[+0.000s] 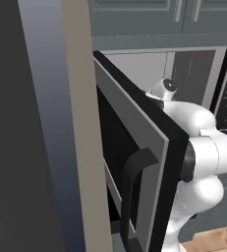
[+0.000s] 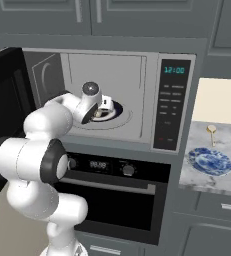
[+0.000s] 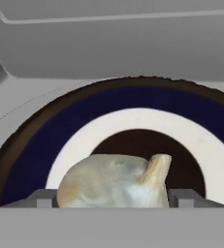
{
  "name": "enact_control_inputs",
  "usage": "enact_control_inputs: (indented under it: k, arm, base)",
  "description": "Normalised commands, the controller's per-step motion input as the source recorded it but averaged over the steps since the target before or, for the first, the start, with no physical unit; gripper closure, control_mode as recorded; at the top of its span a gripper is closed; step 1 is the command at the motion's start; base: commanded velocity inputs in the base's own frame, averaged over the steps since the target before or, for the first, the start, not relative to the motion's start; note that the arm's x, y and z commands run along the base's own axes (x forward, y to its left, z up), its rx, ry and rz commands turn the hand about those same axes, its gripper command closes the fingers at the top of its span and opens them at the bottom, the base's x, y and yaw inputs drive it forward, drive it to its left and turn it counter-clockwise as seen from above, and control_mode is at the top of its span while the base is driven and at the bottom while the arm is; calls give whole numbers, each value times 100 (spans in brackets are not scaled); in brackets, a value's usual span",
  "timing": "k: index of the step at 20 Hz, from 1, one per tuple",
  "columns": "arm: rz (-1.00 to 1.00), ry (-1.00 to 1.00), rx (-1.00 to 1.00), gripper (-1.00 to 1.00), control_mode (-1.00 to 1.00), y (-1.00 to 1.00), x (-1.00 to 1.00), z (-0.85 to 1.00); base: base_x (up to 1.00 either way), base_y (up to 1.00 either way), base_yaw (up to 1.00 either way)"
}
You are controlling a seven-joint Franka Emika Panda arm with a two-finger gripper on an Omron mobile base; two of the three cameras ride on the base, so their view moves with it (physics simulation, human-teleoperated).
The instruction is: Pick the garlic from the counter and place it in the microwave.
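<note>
Microwave (image 2: 137, 80): one, built in, door swung wide open; pale grey cavity exposed, black button panel with a lit clock on its right side.
Microwave door (image 1: 134, 162): one — grey face, thick black frame, curved dark handle; seen edge-on in the left base view, standing out toward the camera.
Turntable plate (image 3: 31, 145): one, round, on the cavity floor; dark rim, blue band, white ring, dark centre.
Garlic (image 3: 116, 181): one bulb, pale and papery, stem tip pointing to the right in the hand view; it sits between the two finger tips, over the centre of the turntable plate, inside the microwave. Whether it touches the plate cannot be told.
Gripper (image 3: 111, 197): one, reaching into the cavity; the jaws stand either side of the garlic, pressed to its flanks — grasping it.
Arm (image 2: 42, 150): one, white with dark joints, bent from the lower left up into the cavity in the right base view.
Oven (image 2: 112, 190): one, below the microwave, two knobs and a bar handle.
Counter (image 2: 212, 172): one marbled stretch at the right.
Blue patterned plate (image 2: 209, 161): one, on the counter.
Spoon (image 2: 212, 133): one small pale piece behind the blue patterned plate.
Cabinet doors (image 2: 87, 15): grey, above the microwave; two handles visible.
</note>
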Motion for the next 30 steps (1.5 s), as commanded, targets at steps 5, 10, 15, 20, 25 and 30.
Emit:
enact_control_inputs:
  k: [5,10,15,20,25,30]
  arm:
    - [0,0,0,-100,-100,0,14,-1]
    - [0,-3,0,-100,-100,0,0,0]
    - [0,-8,0,-100,-100,-2,-50,15]
    - [0,-8,1,-100,-100,-12,-100,21]
    - [0,-6,5,-100,-100,-7,-100,82]
    - [0,-1,0,-100,-100,-3,-100,75]
  base:
    - [0,0,0]
    - [0,0,0]
    - [0,0,0]
    - [0,0,0]
    - [0,0,0]
    - [0,0,0]
